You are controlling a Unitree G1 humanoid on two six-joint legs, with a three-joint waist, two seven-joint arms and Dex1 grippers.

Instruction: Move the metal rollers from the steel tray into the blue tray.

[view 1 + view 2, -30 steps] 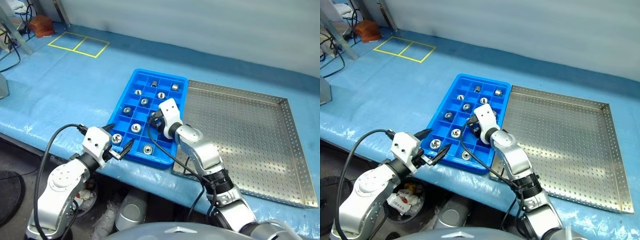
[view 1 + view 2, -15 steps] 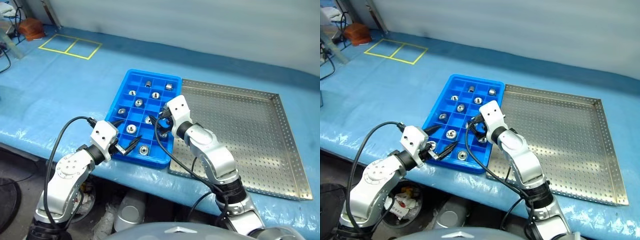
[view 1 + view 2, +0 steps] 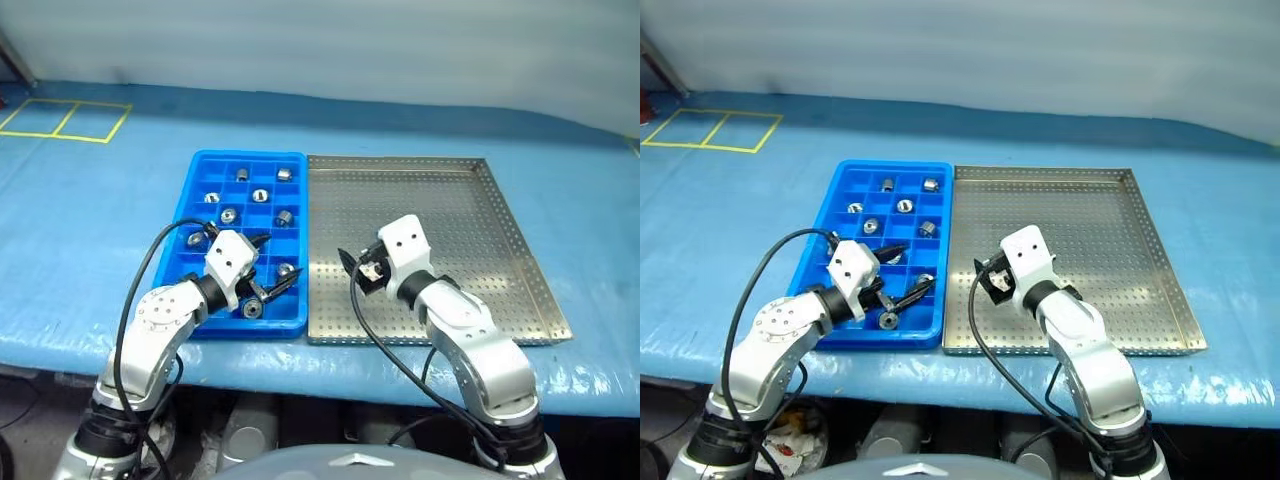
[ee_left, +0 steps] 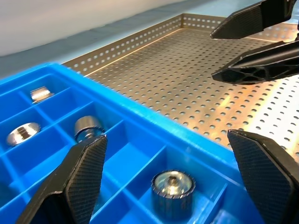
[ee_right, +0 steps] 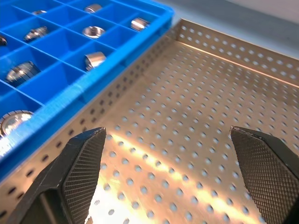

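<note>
Sitting side by side on the worktop (image 3: 90, 220), which has a blue cover, are the blue tray (image 3: 196, 200) and the steel tray (image 3: 520, 270), with their long edges touching. The blue tray is on the left and the steel tray is on the right. The metal rollers (image 3: 260, 196) lie in the little square boxes of the blue tray, mostly 1 to a box. About 9 of them can be counted from the head views, some standing up and some lying on their sides. The holed floor of the steel tray is shiny and bare. The left tool (image 3: 263, 268) hangs over the near right corner of the blue tray, and its 2 black fingers (image 4: 83, 173) are spread wide apart with nothing between them. In the left wrist view 1 roller (image 4: 173, 187) stands in the box just below that tool. The right tool (image 3: 352, 266) hangs over the near left part of the steel tray, close to the blue tray's edge. Its fingers (image 5: 79, 164) are also wide apart and hold nothing. Yellow tape lines (image 3: 62, 120) make 2 boxes on the worktop far off to the left.
</note>
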